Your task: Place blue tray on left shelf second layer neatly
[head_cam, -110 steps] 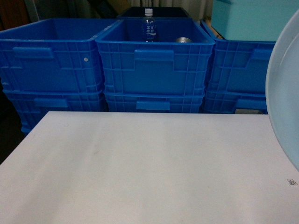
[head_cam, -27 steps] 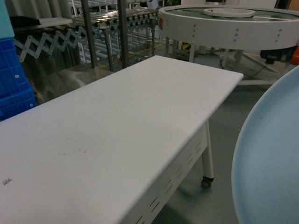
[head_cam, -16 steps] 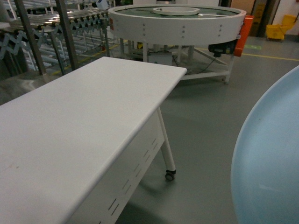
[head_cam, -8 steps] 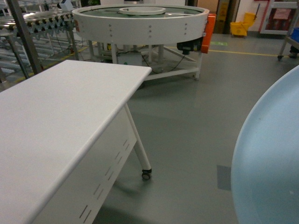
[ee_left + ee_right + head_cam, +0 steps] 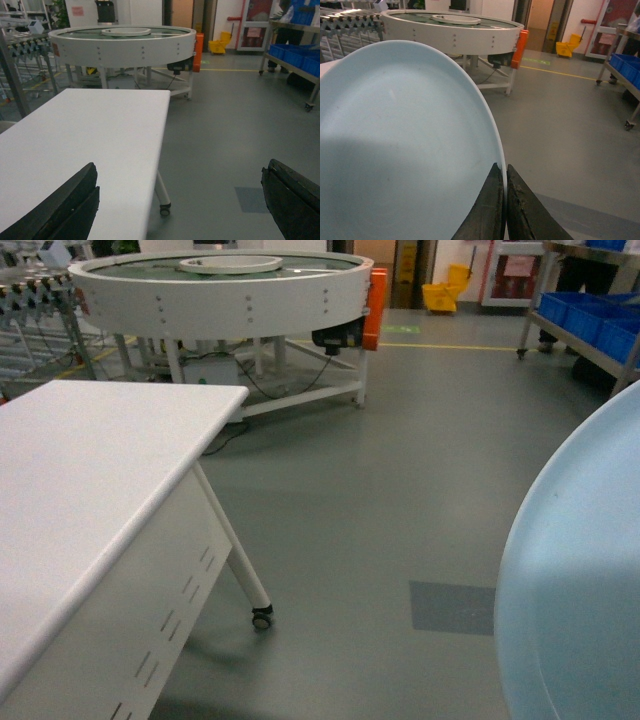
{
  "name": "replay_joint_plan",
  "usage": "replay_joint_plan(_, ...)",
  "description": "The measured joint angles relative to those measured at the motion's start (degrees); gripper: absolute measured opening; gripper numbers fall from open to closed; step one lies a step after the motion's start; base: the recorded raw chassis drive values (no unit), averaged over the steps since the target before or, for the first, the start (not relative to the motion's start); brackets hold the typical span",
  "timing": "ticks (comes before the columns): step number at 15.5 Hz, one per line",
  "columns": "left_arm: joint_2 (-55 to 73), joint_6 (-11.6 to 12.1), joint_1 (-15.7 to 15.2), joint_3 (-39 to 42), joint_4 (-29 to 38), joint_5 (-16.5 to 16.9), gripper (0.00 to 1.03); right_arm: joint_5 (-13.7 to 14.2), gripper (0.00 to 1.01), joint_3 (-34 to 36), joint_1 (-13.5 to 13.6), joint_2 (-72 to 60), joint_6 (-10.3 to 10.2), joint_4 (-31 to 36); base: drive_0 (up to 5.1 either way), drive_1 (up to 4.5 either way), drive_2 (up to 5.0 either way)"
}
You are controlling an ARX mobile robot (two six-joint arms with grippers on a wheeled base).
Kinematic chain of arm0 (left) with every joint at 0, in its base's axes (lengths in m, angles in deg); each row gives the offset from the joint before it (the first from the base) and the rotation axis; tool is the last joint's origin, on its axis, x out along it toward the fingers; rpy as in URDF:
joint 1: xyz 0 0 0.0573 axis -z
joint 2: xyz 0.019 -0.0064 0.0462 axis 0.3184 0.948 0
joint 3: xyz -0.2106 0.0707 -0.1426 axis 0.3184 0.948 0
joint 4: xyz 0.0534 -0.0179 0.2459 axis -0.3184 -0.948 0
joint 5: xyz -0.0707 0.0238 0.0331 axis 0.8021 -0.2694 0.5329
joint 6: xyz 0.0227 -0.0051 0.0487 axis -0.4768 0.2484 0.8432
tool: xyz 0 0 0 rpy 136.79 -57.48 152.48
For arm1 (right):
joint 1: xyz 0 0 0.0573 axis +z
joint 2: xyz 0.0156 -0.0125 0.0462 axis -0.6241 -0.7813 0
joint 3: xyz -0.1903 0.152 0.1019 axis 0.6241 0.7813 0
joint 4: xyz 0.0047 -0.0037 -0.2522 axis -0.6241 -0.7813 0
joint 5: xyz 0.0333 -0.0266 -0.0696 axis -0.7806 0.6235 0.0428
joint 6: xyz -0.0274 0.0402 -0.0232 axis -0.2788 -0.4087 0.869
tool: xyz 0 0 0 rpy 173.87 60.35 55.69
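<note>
Since the earlier head pictures the view has swung round to the right: the white table (image 5: 90,470) has slid toward the left edge, the round white conveyor (image 5: 220,290) has shifted leftward, and a rack of blue crates (image 5: 598,325) has come in at the far right. The right gripper (image 5: 505,197) is pinched tight on the rim of the blue tray (image 5: 400,145), its two dark fingers (image 5: 487,212) pressed together with only the thin rim between them. The tray is held up off any surface, tilted on edge, and fills the left half of the right wrist view; in the head view its pale face takes up the lower right corner. The left gripper (image 5: 180,200) is spread wide, its two dark fingers (image 5: 65,207) at opposite lower corners of the left wrist view, with nothing between them but table and floor beyond. Below and ahead of it lies the white table, its castored leg (image 5: 162,197) standing on the grey floor (image 5: 400,490). Beyond the table stands the round white conveyor with an orange panel (image 5: 376,305) at its side. A yellow mop bucket (image 5: 445,292) sits far back by the wall. Steel roller rails (image 5: 350,20) show at the far left.
</note>
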Motion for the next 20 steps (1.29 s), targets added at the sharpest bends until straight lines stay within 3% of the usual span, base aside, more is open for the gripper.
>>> replay_joint_plan(2, 0.0, 0.0, 0.0, 0.0, 0.0, 0.0, 0.98, 0.0, 0.02, 0.0, 0.0, 0.0, 0.0, 0.0, -1.5, -1.52, -1.5)
replay_joint_plan(20, 0.0, 0.0, 0.0, 0.0, 0.0, 0.0, 0.98, 0.0, 0.02, 0.1, 0.0, 0.0, 0.2, 0.1, 0.0, 4.16, -4.1)
